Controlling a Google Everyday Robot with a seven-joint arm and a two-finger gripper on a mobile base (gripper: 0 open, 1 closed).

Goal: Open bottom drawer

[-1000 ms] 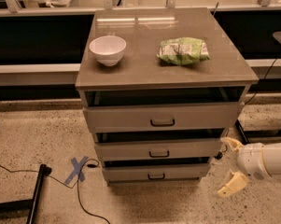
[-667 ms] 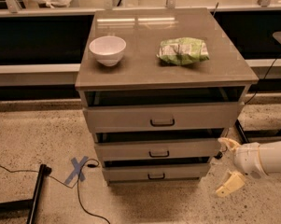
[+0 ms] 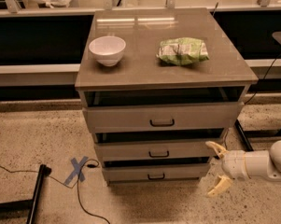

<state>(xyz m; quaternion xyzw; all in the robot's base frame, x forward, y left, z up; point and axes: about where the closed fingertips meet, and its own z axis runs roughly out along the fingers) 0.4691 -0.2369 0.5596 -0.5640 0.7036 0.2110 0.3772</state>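
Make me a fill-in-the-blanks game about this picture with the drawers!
The ___ bowl sits beside the green snack bag on the cabinet. The cabinet has ___ drawers. The gripper, beside the bottom drawer, is ___, not shut. Blue tape on the floor forms the letter ___.
Missing words: white, three, open, X.

On my feed the floor (image 3: 32, 134) is speckled terrazzo, marked with a blue tape cross (image 3: 78, 169) and crossed by a black cable (image 3: 78, 192). A grey cabinet (image 3: 144, 64) stands before long dark shelving (image 3: 32, 71).
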